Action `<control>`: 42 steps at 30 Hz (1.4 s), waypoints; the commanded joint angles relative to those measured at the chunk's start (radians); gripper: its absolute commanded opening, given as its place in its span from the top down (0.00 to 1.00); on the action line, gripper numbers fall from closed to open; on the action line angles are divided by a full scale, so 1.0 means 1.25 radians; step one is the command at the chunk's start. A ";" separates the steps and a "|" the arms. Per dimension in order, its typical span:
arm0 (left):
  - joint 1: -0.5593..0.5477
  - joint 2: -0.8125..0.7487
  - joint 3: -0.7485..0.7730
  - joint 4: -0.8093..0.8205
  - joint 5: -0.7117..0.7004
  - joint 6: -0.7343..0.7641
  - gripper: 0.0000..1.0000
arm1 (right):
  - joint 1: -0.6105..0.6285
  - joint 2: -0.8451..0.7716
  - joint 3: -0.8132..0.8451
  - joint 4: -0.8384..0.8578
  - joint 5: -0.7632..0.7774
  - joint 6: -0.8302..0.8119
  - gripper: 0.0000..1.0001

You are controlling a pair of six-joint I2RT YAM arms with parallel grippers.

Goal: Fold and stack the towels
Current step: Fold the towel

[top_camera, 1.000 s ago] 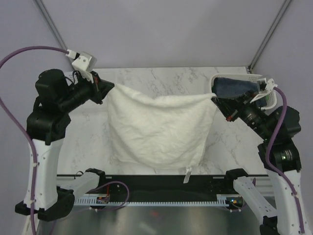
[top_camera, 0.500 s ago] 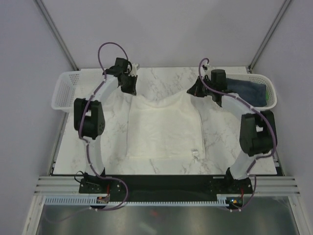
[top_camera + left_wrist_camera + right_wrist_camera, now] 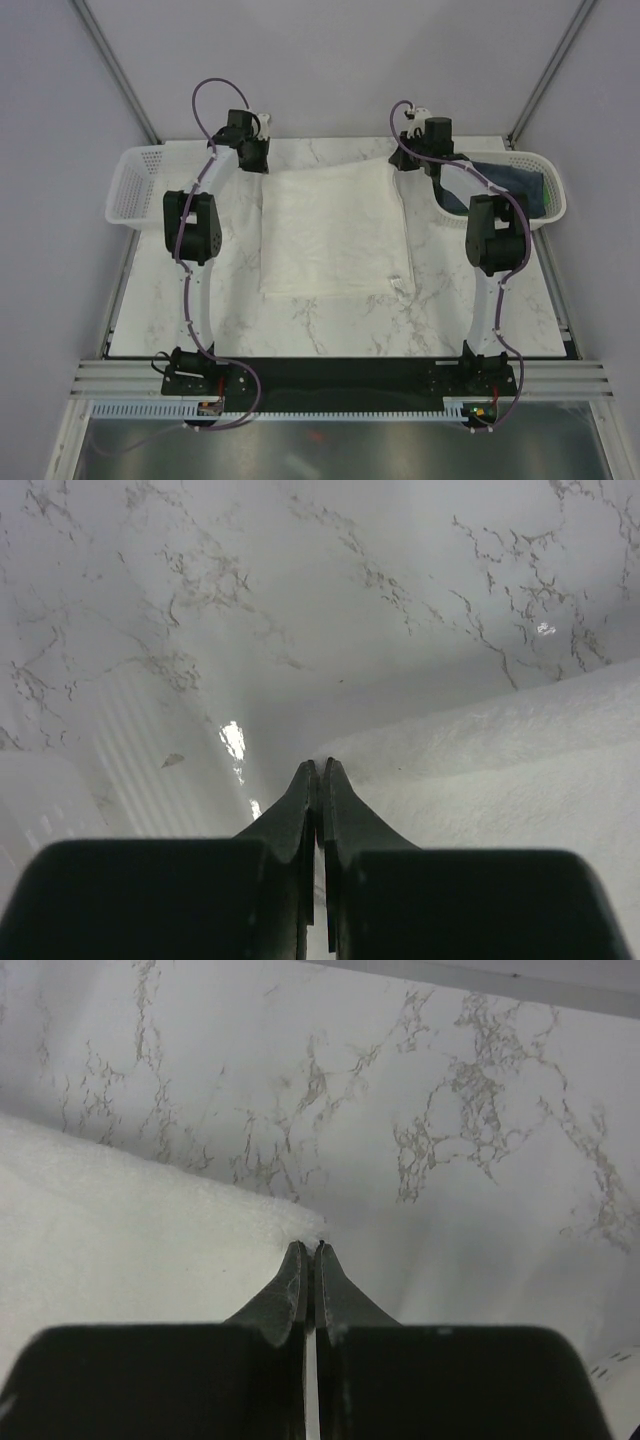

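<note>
The large cream-white towel (image 3: 335, 230) lies spread flat in the middle of the marble table, its label at the near right corner. Both arms reach out to its far edge. My left gripper (image 3: 256, 163) is shut on the far left corner, and the left wrist view shows its tips (image 3: 318, 765) pinched at the edge of the cream cloth (image 3: 500, 770). Over at the far right corner my right gripper (image 3: 398, 163) is shut too, with its tips (image 3: 307, 1248) nipping the fuzzy corner of the towel (image 3: 120, 1220). A dark navy-blue towel (image 3: 508, 182) lies in the right basket.
A white mesh basket (image 3: 130, 190) stands at the table's left edge. Another white mesh basket (image 3: 553, 205) stands at the right edge. The right forearm passes close by it. Bare marble (image 3: 330, 325) lies between the towel and the near rail.
A second ago both arms held the cream towel hanging up in the air. They have since swung out to the far side and laid it flat on the table, still pinching its corners.
</note>
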 commanded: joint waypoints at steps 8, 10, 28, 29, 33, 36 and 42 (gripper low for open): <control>0.008 -0.025 0.004 0.052 0.043 0.010 0.36 | -0.043 0.081 0.166 -0.063 -0.032 0.031 0.50; 0.008 -0.074 -0.018 0.049 0.042 0.000 0.33 | -0.038 0.060 0.161 -0.064 -0.015 0.055 0.41; -0.080 -0.831 -0.725 0.002 -0.021 -0.231 0.34 | 0.178 -0.527 -0.356 -0.399 0.335 0.423 0.56; -0.083 -0.848 -0.747 0.002 -0.005 -0.240 0.34 | 0.179 -0.582 -0.394 -0.400 0.337 0.450 0.56; -0.137 -0.917 -0.893 0.002 0.018 -0.288 0.36 | 0.186 -0.686 -0.586 -0.391 0.353 0.494 0.55; -0.169 -0.930 -0.964 0.019 -0.025 -0.328 0.38 | 0.189 -0.707 -0.649 -0.370 0.386 0.464 0.55; -0.169 -0.900 -1.032 0.065 -0.065 -0.396 0.38 | 0.190 -0.726 -0.700 -0.353 0.354 0.494 0.58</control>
